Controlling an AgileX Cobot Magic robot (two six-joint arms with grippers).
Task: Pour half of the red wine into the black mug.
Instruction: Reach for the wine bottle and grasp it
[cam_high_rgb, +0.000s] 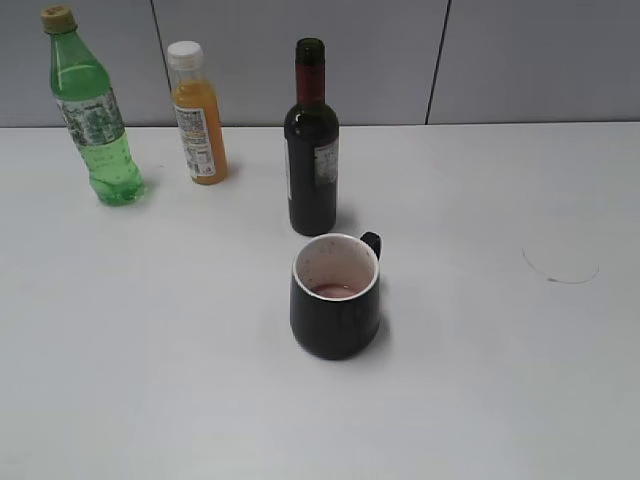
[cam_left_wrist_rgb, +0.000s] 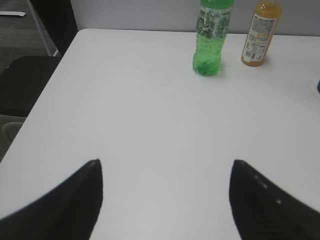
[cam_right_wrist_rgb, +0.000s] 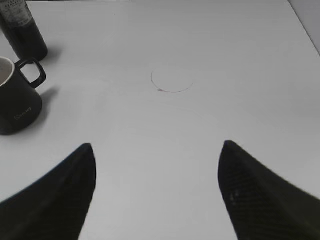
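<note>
The red wine bottle (cam_high_rgb: 312, 150) stands upright mid-table, dark glass with a red foil neck and no cap; its lower part shows at the right wrist view's top left (cam_right_wrist_rgb: 22, 27). Just in front of it sits the black mug (cam_high_rgb: 336, 296), handle toward the back right, with a little reddish liquid at the bottom. The mug (cam_right_wrist_rgb: 17, 97) also shows at the left edge of the right wrist view. My left gripper (cam_left_wrist_rgb: 165, 162) is open over bare table, far from both. Open too and holding nothing, my right gripper (cam_right_wrist_rgb: 156, 145) hangs to the right of the mug. Neither gripper appears in the exterior view.
A green plastic bottle (cam_high_rgb: 92, 110) and an orange juice bottle (cam_high_rgb: 198, 115) stand at the back left, also in the left wrist view (cam_left_wrist_rgb: 210, 35) (cam_left_wrist_rgb: 260, 32). A faint ring mark (cam_high_rgb: 560, 265) lies on the white table (cam_high_rgb: 150, 350) at the right. Dark furniture sits beyond the table's left edge (cam_left_wrist_rgb: 20, 85).
</note>
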